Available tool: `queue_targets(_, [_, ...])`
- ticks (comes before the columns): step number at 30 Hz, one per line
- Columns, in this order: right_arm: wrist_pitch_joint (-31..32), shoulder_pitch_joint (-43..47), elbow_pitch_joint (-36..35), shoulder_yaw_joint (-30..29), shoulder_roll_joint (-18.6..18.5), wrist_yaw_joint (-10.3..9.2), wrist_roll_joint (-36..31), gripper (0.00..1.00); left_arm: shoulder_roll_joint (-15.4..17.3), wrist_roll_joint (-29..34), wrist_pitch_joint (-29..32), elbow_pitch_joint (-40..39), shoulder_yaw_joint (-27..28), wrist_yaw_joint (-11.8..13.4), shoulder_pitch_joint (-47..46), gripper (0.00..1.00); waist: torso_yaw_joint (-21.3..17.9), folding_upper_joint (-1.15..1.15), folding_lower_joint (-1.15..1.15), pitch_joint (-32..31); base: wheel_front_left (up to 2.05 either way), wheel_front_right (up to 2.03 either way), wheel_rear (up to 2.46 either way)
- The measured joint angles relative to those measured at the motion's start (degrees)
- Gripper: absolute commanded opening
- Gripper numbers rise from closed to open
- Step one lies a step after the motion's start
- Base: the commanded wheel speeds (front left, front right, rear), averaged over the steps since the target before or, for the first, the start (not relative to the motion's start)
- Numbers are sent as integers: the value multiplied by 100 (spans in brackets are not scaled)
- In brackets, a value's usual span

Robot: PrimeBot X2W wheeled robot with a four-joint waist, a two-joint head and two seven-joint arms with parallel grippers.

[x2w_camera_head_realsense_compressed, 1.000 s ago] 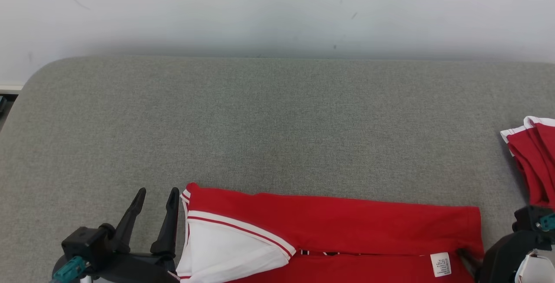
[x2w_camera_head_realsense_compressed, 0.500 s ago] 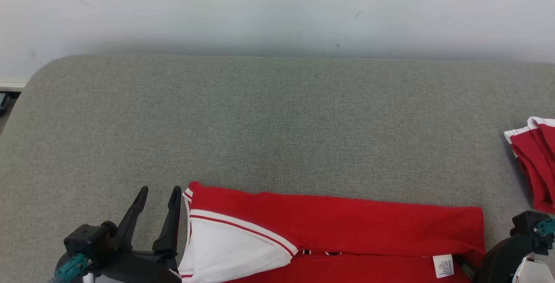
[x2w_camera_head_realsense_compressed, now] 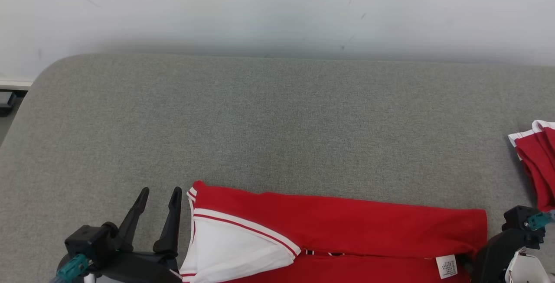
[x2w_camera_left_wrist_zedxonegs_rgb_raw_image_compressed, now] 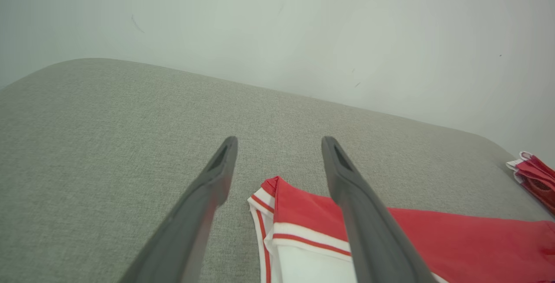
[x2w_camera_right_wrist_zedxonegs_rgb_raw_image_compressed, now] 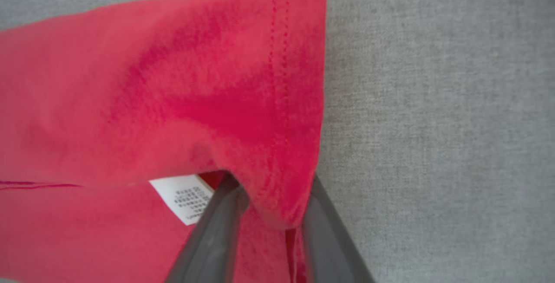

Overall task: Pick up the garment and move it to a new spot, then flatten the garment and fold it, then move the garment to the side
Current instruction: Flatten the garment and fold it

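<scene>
Two grippers low over a broad grey padded surface [x2w_camera_head_realsense_compressed: 277, 122], with a pale wall [x2w_camera_head_realsense_compressed: 277, 10] beyond the fingertips. Between the two sets of fingers, a red shirt [x2w_camera_head_realsense_compressed: 347, 222] with white, red-striped trim, folded into a long band and lying flat on the padding. Well out past the right fingers and apart from the shirt, a second red-and-white garment [x2w_camera_head_realsense_compressed: 537, 166], bunched near the surface's edge.

Left gripper [x2w_camera_head_realsense_compressed: 160, 190] spread wide and holding nothing, fingers pointing away over bare padding. White-trimmed end of the shirt just beside the finger nearer the robot's middle, with a sliver of padding between them in the head view. Same end seen partly behind that finger in the left wrist view.

Right gripper [x2w_camera_right_wrist_zedxonegs_rgb_raw_image_compressed: 272, 183] drawn partway together on the shirt's opposite end. Hemmed, double-stitched corner fold puckered between the two fingers and draped over their tips. Rest of the cloth stretching off to the left in the right wrist view.

Under that fold, just beside the left-hand finger in that view, a small white care label [x2w_camera_right_wrist_zedxonegs_rgb_raw_image_compressed: 184, 196], print too small to read.
</scene>
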Motion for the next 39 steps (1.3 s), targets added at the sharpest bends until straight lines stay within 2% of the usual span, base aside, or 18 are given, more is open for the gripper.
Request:
queue_targets(3, [11, -1, -41, 23, 0, 0, 0, 28, 2, -8, -5, 5, -7, 0, -1, 100, 5, 0, 0, 4, 0, 0, 0])
queue_targets(4, [13, -1, -53, 31, 0, 0, 4, 16, 4, -12, -5, 8, -8, 0, -2, 100, 5, 0, 0, 6, 0, 0, 0])
queue_targets(6, [30, -2, -92, 53, 12, 0, 16, 0, 4, -13, -7, 9, -12, 2, -5, 100, 7, 0, 0, 11, 0, 0, 0])
queue_targets(14, [9, -2, -330, -160, 45, 2, 41, 0, 25, -21, -43, 16, -13, 27, -11, 100, -22, 0, 1, -2, 0, 0, 0])
queue_targets(31, [617, 123, -1553, -1881, 47, 3, -662, 0, 54, -56, -74, 18, -51, 98, -10, 100, -52, 0, 1, -45, 0, 0, 0])
queue_targets(39, [966, 144, -2142, -2405, 47, 3, -1073, 0, 68, -74, -74, 44, -110, 55, -6, 100, -73, 0, 1, -86, 0, 0, 0])
